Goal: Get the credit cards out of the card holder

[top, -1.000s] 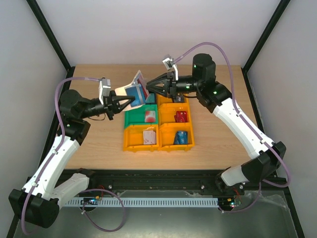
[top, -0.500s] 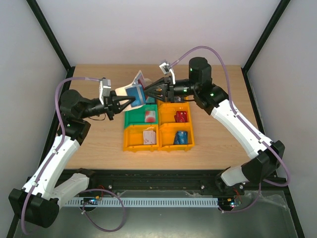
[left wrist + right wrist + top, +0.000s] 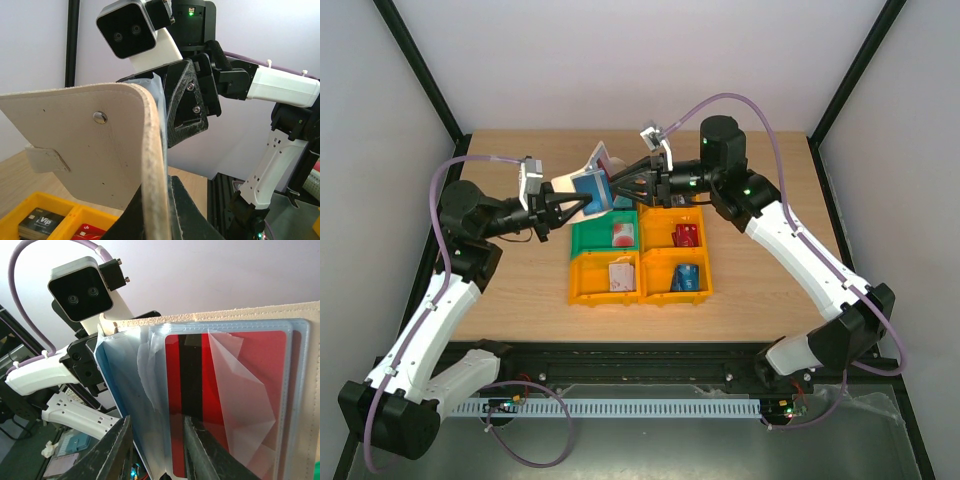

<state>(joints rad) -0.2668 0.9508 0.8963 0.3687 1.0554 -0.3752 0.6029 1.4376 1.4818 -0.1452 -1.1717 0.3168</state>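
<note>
The card holder (image 3: 592,180) is held up above the bins, its whitish flap (image 3: 95,150) with tan edges standing open. My left gripper (image 3: 582,207) is shut on its lower edge (image 3: 162,200). From the right, my right gripper (image 3: 617,186) reaches into the holder. Its jaws (image 3: 156,440) stand open astride the clear sleeve leaves, beside a red credit card (image 3: 225,390) with a black stripe still in its sleeve. Other credit cards lie in the bins: white-pink (image 3: 620,277), red (image 3: 687,235), blue (image 3: 688,278).
A block of orange bins (image 3: 590,290) and a green bin (image 3: 588,237) sits mid-table under the holder. A black card (image 3: 37,223) and a red card (image 3: 87,232) show in the orange bins below. Bare wood lies left and right of the bins.
My right gripper has barely moved at the holder's sleeves and its jaws have spread a little. The left gripper and the holder have stayed put.
</note>
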